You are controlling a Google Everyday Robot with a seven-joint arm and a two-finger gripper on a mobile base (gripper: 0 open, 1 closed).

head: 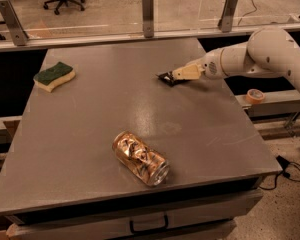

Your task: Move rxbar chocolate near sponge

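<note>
The rxbar chocolate [165, 77] is a small flat black bar, and only its left end shows beyond my gripper [176, 75] at the table's right middle. The pale fingers [186, 72] are closing on the bar, which still lies on the grey tabletop [115, 114]. The white arm reaches in from the right. The sponge [54, 76], dark green on top with a pale yellow body, lies near the far left edge of the table, well to the left of the bar.
A crushed gold can [140, 158] lies on its side near the table's front middle. A roll of tape [254, 95] sits on a ledge beyond the right edge. Three metal posts, the middle one [148, 14], hold a glass barrier along the back.
</note>
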